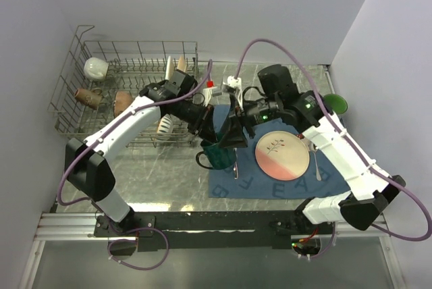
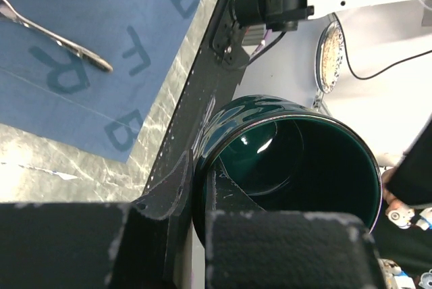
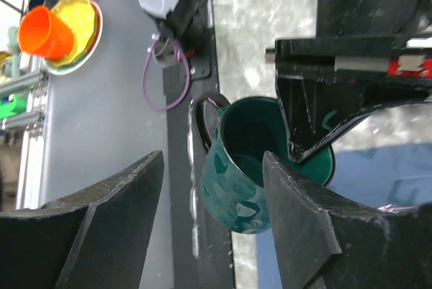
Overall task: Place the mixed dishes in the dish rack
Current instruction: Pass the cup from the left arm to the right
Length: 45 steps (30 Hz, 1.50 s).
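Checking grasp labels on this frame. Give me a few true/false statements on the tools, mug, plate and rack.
1. The left tool clamps the green mug by its wall, one finger inside. True.
2. The right tool is shut on the plate. False: it is open beside the mug and holds nothing.
3. The pink-and-cream plate lies on the blue placemat. True.
4. The dish rack holds nothing. False: a white mug and other dishes sit in it.

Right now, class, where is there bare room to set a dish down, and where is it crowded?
Free: the marble strip between the dish rack, the placemat and the near rail; also the rack's far middle row, between the white mug and the upright plates. Crowded: around the green mug, where the left gripper and right gripper meet.
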Each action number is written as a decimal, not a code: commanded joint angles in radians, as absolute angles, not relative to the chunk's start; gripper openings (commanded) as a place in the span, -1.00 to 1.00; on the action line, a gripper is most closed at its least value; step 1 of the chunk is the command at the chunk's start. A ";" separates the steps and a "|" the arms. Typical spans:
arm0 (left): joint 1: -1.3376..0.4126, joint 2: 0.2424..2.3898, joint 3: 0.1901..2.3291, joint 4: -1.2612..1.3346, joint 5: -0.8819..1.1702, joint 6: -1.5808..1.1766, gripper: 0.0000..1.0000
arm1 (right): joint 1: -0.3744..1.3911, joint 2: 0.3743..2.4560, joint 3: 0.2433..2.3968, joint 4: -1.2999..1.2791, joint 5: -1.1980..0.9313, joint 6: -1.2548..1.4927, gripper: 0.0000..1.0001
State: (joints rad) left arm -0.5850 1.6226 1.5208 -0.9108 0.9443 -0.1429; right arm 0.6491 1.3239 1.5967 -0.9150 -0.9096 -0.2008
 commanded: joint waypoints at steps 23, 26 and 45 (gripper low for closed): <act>-0.618 1.626 1.580 -0.945 1.031 -0.095 -0.98 | 0.772 1.416 1.463 -0.874 -0.933 -0.218 -0.86; -0.618 1.629 1.582 -0.945 1.048 -0.092 -0.98 | 0.773 1.411 1.451 -0.861 -0.939 -0.213 -1.00; -0.617 1.750 1.680 -0.992 1.084 -0.011 -0.98 | 0.811 1.447 1.393 -0.816 -0.896 -0.170 -1.00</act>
